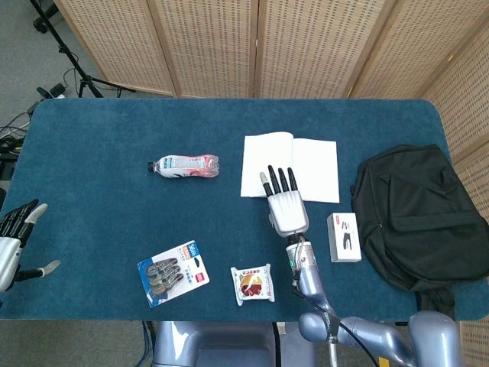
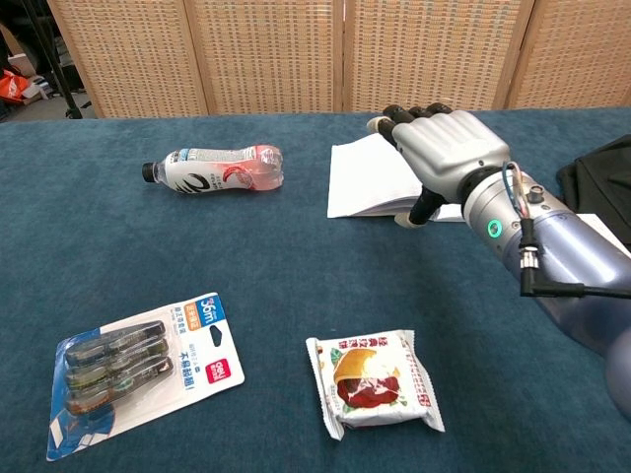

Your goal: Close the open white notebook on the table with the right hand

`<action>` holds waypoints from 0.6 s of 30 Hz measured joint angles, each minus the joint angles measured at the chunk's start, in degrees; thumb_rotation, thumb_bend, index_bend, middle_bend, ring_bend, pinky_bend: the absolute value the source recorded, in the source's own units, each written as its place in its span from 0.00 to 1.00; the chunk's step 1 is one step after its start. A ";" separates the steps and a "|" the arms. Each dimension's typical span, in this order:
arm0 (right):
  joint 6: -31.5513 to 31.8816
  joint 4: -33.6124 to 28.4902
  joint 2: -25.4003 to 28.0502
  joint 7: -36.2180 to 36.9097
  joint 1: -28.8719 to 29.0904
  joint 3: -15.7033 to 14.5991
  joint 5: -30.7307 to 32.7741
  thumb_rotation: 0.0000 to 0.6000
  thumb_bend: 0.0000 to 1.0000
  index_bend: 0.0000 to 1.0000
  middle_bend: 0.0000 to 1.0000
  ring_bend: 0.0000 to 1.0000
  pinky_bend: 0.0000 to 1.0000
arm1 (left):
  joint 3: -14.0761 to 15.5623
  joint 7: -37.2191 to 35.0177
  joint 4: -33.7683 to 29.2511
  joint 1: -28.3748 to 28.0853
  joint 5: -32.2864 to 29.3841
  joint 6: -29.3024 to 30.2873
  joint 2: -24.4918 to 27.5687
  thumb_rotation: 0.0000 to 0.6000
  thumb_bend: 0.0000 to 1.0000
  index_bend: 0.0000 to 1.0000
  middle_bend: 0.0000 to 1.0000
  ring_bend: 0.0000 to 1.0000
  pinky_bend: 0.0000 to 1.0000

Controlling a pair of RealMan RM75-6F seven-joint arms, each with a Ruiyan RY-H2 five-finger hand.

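Note:
The white notebook (image 1: 291,167) (image 2: 367,179) lies open and flat on the blue table, right of centre. My right hand (image 1: 285,203) (image 2: 442,155) hovers over the notebook's near edge, palm down, fingers straight and apart, tips over the left page. It holds nothing. It does not touch the paper. My left hand (image 1: 14,238) sits at the table's far left edge, fingers spread and empty, seen only in the head view.
A plastic bottle (image 1: 184,165) lies left of the notebook. A snack packet (image 1: 252,284) and a blister pack (image 1: 173,272) lie near the front edge. A small white box (image 1: 343,237) and a black backpack (image 1: 419,215) are to the right.

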 measured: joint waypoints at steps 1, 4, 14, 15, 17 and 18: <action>0.00 0.38 -0.12 0.38 0.16 -0.05 -0.04 1.00 0.26 0.00 0.00 0.00 0.00 | 0.04 0.02 -0.01 -0.04 0.03 -0.08 -0.01 0.92 0.07 0.00 0.00 0.00 0.08; -0.22 1.51 -0.60 1.09 0.70 -0.12 0.44 1.00 0.26 0.00 0.00 0.00 0.00 | 0.17 0.11 -0.07 -0.16 0.12 -0.29 -0.04 0.92 0.07 0.00 0.00 0.00 0.08; -1.89 5.94 -2.50 2.50 2.75 0.22 2.20 1.00 0.26 0.00 0.00 0.00 0.00 | 0.38 0.32 0.01 -0.34 0.40 -0.36 -0.23 0.92 0.07 0.00 0.00 0.00 0.08; -2.03 6.31 -2.67 2.69 2.96 0.27 2.28 1.00 0.26 0.00 0.00 0.00 0.00 | 0.39 0.30 0.05 -0.38 0.41 -0.42 -0.26 0.92 0.07 0.00 0.00 0.00 0.08; -2.32 7.13 -3.01 3.05 3.44 0.43 2.40 1.00 0.26 0.00 0.00 0.00 0.00 | 0.40 0.26 0.12 -0.43 0.35 -0.54 -0.30 0.92 0.07 0.00 0.00 0.00 0.08; -2.45 7.50 -3.14 3.19 3.66 0.52 2.45 1.00 0.26 0.00 0.00 0.00 0.00 | 0.40 0.19 0.17 -0.48 0.26 -0.70 -0.32 0.92 0.07 0.00 0.00 0.00 0.08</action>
